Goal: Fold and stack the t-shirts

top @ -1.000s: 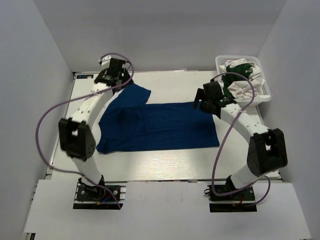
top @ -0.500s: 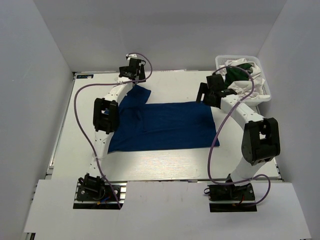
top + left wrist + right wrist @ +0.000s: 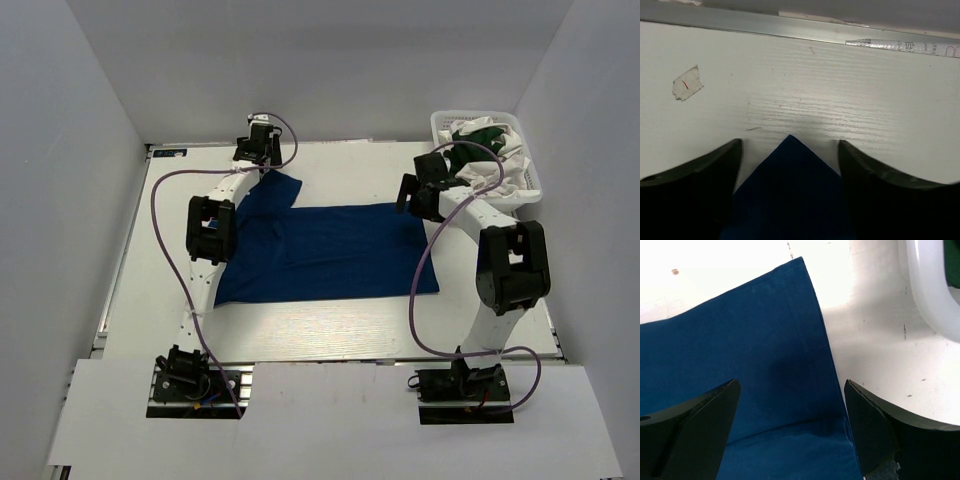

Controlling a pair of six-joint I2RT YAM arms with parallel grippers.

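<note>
Both our tools are apart: left tool (image 3: 790, 145) at the blue shirt's (image 3: 330, 250) 11 o'clock corner, right tool (image 3: 791, 382) at 2 o'clock.

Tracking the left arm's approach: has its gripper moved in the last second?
Yes. The left gripper shifted rightward along the table far edge, toward the white basket, reaching the blue t-shirt's sleeve.

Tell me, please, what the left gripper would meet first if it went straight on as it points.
Probably the blue shirt's corner, which sits between the left gripper's open fingers, with the table just beneath. Its height above the cloth is unclear.
</note>
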